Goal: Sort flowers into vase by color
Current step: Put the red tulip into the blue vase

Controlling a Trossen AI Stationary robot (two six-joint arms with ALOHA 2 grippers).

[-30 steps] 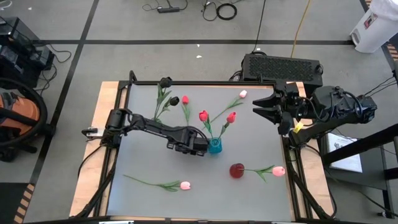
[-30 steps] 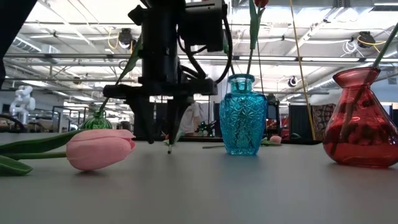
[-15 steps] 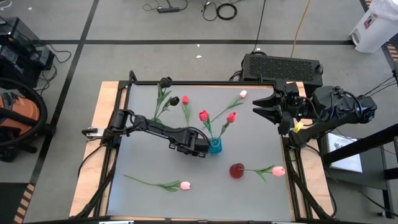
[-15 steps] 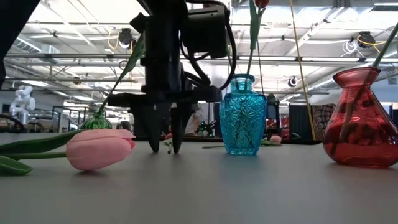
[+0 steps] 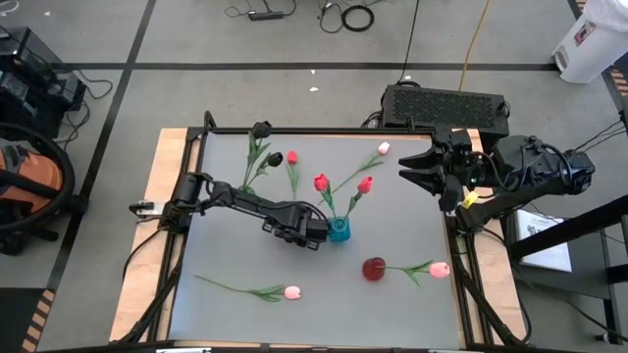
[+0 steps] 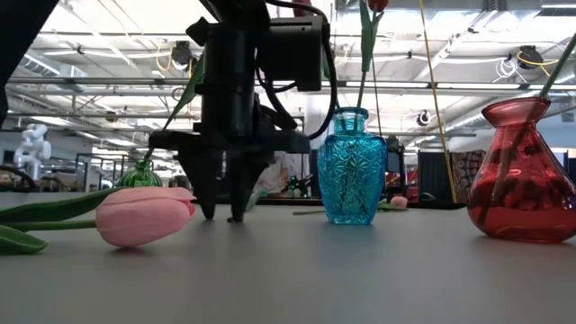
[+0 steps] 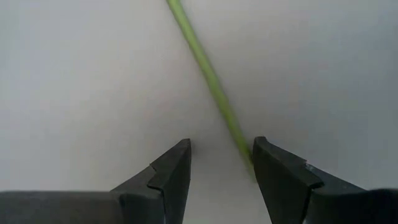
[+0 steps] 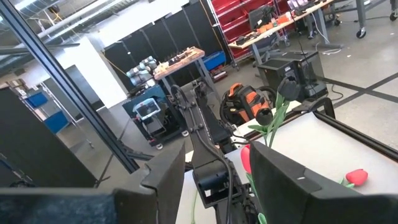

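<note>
Jaws on my left gripper (image 5: 312, 238) stand half-open, tips down on the worktop (image 5: 412, 294) at nine o'clock of the blue vase (image 5: 340, 230), straddling a green stem (image 7: 208, 74) without gripping it, while the right gripper (image 5: 410, 172) waits half-open and empty at the worktop's two o'clock edge.

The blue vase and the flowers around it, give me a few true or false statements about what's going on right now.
1. The blue vase holds red tulips. True.
2. The left gripper is shut on a pink tulip. False: its jaws stand open over a green stem on the table, gripping nothing.
3. A pink tulip lies flat on the table. True.
4. The red vase is tipped over. False: it stands upright.
5. The right gripper hovers over the blue vase. False: it waits at the table's right edge.
</note>
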